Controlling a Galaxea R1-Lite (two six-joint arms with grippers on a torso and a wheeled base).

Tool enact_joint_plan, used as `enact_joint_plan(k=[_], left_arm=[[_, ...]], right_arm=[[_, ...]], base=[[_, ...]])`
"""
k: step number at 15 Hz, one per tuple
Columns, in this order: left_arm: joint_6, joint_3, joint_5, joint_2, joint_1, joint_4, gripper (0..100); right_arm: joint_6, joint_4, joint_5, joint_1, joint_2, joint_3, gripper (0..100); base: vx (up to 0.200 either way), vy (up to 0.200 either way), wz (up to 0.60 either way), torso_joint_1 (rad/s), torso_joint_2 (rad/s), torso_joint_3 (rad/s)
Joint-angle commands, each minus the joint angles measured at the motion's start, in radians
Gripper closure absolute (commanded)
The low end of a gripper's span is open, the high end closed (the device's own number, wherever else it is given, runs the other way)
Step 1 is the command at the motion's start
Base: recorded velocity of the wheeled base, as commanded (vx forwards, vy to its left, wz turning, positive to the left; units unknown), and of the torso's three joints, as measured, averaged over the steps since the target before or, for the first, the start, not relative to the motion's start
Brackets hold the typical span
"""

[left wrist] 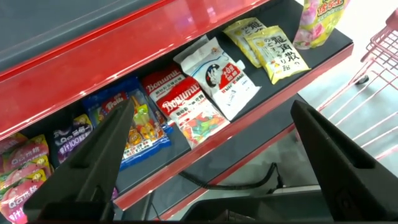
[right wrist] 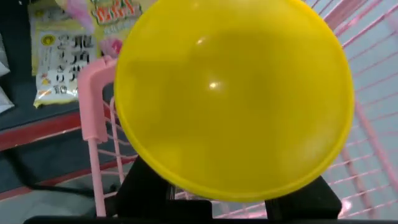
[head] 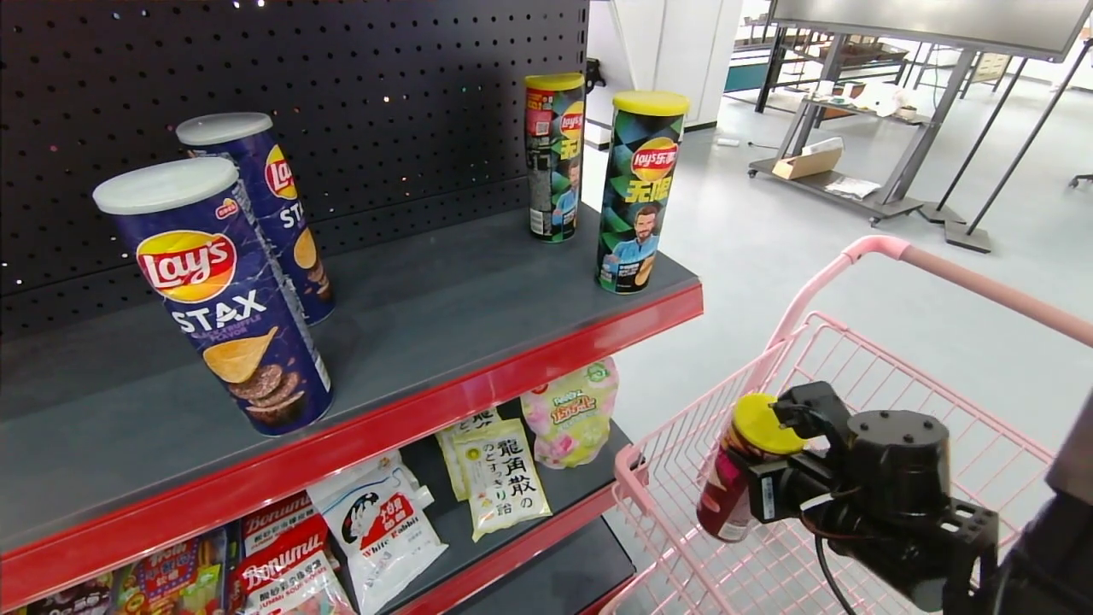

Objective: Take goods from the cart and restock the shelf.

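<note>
STEP: transfer, right pincer (head: 773, 457) clamped on can (head: 724, 500) over cart (head: 862, 249) | IDLE: left pincer (left wrist: 211, 106) open | NEXT: carry to top shelf (head: 444, 316), set upright; label unclear, possibly beside green cans (head: 640, 196).

the right arm (head: 905, 504) is matte black throughout — a stubby round housing (head: 897, 444) with small screws sunk in its flat top, joined to a flat bracket (head: 969, 523) punched with a row of holes. a thin black cable (head: 821, 568) loops beneath it. the right gripper (head: 773, 453) has blocky black fingers, one bearing a small white label (head: 766, 498). the left gripper (left wrist: 211, 168) has two long black fingers (left wrist: 93, 165) — wedge-shaped, plain, dull-surfaced.
</note>
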Motion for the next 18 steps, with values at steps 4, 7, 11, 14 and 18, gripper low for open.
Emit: enact_joint_plan(k=[4, 7, 11, 14, 18], left_arm=[[0.0, 0.006, -0.023, -0.005, 0.0, 0.0, 0], [0.0, 0.003, -0.021, -0.009, 0.0, 0.0, 0], [0.001, -0.006, -0.015, -0.031, 0.0, 0.003, 0], [0.015, -0.004, -0.018, -0.035, 0.0, 0.002, 0], [0.018, -0.003, -0.021, -0.035, 0.0, 0.0, 0]], right_arm=[[-0.187, 0.004, 0.003, -0.122, -0.272, -0.037, 100], [-0.187, 0.005, 0.003, -0.126, -0.3, -0.071, 100], [-0.179, 0.226, 0.003, -0.128, -0.445, -0.142, 100], [-0.167, 0.427, 0.003, -0.138, -0.574, -0.169, 100], [-0.133, 0.809, 0.003, -0.169, -0.812, -0.232, 100]], base=[[0.0, 0.0, 0.0, 0.0, 0.0, 0.0], [0.0, 0.0, 0.0, 0.0, 0.0, 0.0], [0.0, 0.0, 0.0, 0.0, 0.0, 0.0], [0.0, 0.0, 0.0, 0.0, 0.0, 0.0], [0.0, 0.0, 0.0, 0.0, 0.0, 0.0]])
